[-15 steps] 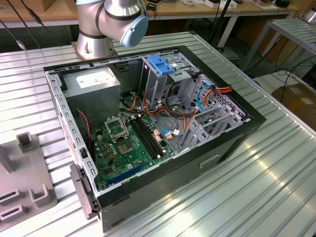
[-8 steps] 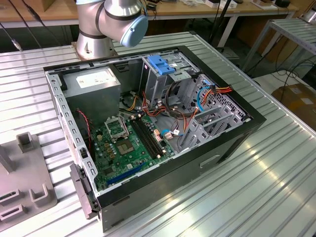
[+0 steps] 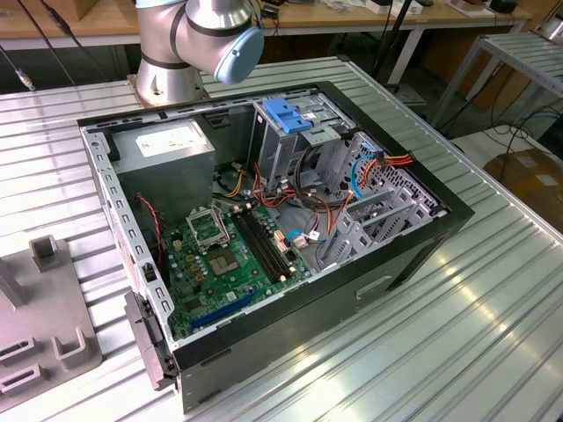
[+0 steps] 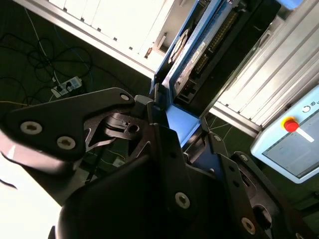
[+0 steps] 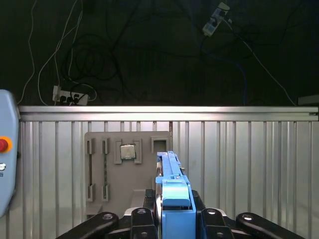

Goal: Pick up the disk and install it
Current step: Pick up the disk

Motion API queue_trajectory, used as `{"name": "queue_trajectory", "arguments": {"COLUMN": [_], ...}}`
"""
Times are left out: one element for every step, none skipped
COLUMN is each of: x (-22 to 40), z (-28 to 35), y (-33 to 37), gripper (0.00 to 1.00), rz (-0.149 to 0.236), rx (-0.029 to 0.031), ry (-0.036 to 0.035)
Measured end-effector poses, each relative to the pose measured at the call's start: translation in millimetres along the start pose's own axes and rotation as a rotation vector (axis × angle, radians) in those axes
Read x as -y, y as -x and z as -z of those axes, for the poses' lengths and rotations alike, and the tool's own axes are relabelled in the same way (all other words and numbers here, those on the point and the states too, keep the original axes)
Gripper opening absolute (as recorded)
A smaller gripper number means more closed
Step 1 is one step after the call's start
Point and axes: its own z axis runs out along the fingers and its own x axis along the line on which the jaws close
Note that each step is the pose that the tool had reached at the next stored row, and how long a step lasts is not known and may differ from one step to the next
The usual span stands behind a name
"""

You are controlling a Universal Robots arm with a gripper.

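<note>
My claw [image 5: 173,211] is clamped on the disk [image 5: 171,172], with its black fingers [image 5: 142,219] pressed against the blue frame on either side. In both wrist views the disk stands edge-on between them.

In the second wrist view the claw [image 4: 180,122] grips one end of the disk [image 4: 194,55]. I can make out a white label and a row of connector pins further along it.

In the first wrist view, past the disk's tip, a grey tray [image 5: 144,174] lies on the ribbed counter [image 5: 249,164], with a square chip [image 5: 128,152] seated in one pocket. A pendant [image 5: 6,164] with a red button sits near the counter's edge.

In the exterior view the open case [image 3: 396,264] lies on its side on the counter. A cage [image 3: 281,141] with a blue latch sits inside it, and the arm [image 3: 202,35] rises behind it.
</note>
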Motion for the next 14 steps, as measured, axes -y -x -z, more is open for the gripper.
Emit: {"name": "queue_trajectory", "arguments": {"x": [0.5,1.6,3.5,5.5,7.8,10.2,13.9,16.0,17.8,19.3,20.5,21.8,22.8,23.5], "z": [0.0,0.1,0.1,0.1,0.1,0.2,0.2,0.2,0.2,0.3,0.3,0.3,0.3,0.3], "y": [0.0,0.0,0.0,0.0,0.0,0.1,0.1,0.1,0.1,0.1,0.1,0.1,0.1,0.1], "gripper": [0.37,0.37,0.37,0.37,0.37,0.37,0.37,0.37,0.37,0.37,0.37,0.37,0.37,0.37], "rz": [0.000,0.000,0.000,0.000,0.000,0.000,0.000,0.000,0.000,0.000,0.000,0.000,0.000,0.000], "rx": [0.0001,0.0000,0.0000,0.0000,0.0000,0.0000,0.0001,0.0001,0.0001,0.0000,0.0000,0.0001,0.0000,0.0000], "ry": [0.0000,0.0000,0.0000,0.0000,0.0000,0.0001,0.0000,-0.0001,-0.0001,0.0000,0.0000,-0.0001,-0.0001,-0.0001]}}
